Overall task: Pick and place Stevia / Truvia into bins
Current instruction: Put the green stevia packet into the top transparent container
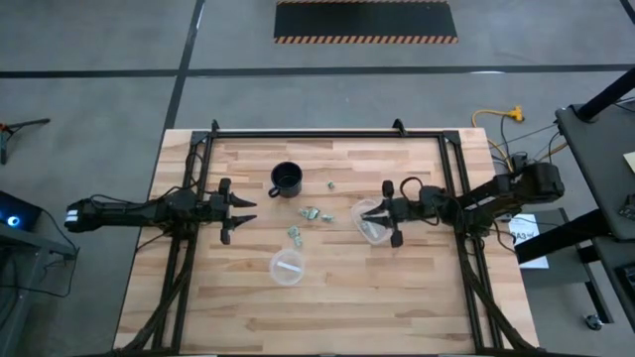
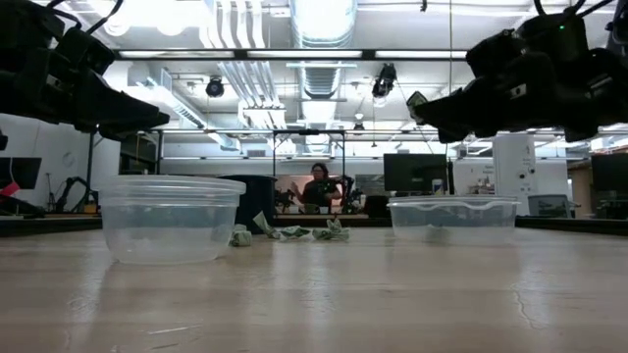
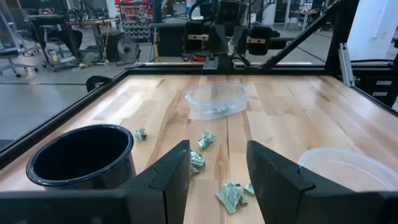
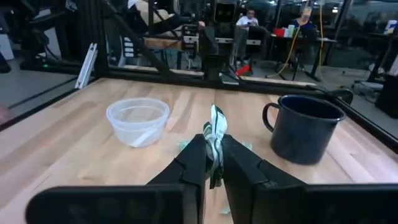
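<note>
My right gripper (image 4: 214, 152) is shut on a pale green and white Stevia sachet (image 4: 216, 127), level above the oblong clear bin (image 1: 369, 224) at the table's right of centre. That bin holds a sachet (image 3: 219, 110). The round clear bin (image 1: 287, 266) stands nearer the front edge with a white slip inside. Loose crumpled sachets (image 1: 313, 213) lie flat on the wood between the bins and the mug. My left gripper (image 1: 243, 210) waits open at the left, clear of everything. My right gripper pinches the crumpled sachet between its two fingers. The sachet's lower part (image 4: 215, 163) sits between the fingertips and its free end (image 4: 216, 118) sticks out past them. The fingers lie level, coming from the table's right. The sachet is lifted clear of table and bin.
A black mug (image 1: 288, 179) with a handle stands behind the loose sachets, toward the far edge. One sachet (image 1: 331, 184) lies alone to its right. A black metal frame (image 1: 327, 134) borders the table's far edge and sides. Bare wood stretches along the front.
</note>
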Robot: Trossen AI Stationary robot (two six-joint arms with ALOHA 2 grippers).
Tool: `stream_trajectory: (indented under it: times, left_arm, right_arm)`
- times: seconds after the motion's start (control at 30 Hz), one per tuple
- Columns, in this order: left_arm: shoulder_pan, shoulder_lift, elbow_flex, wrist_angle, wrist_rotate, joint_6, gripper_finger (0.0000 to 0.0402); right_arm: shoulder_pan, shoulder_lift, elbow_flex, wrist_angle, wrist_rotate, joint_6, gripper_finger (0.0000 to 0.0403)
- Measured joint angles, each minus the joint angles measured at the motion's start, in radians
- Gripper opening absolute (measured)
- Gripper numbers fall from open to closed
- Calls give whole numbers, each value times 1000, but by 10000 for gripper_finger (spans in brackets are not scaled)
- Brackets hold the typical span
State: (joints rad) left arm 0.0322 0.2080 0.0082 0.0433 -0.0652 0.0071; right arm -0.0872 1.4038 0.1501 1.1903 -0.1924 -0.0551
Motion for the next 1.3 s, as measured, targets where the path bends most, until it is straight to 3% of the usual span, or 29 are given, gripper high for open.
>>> stream_trajectory:
  times: [0.83,1.3]
  left_arm:
    - [0,1,0,-1,0,0,141]
    - [0,-1,0,1,0,0,141]
  right_arm:
    - [-91,19,-75,71,23,56,23]
    - [-90,19,-59,35,38,49,75]
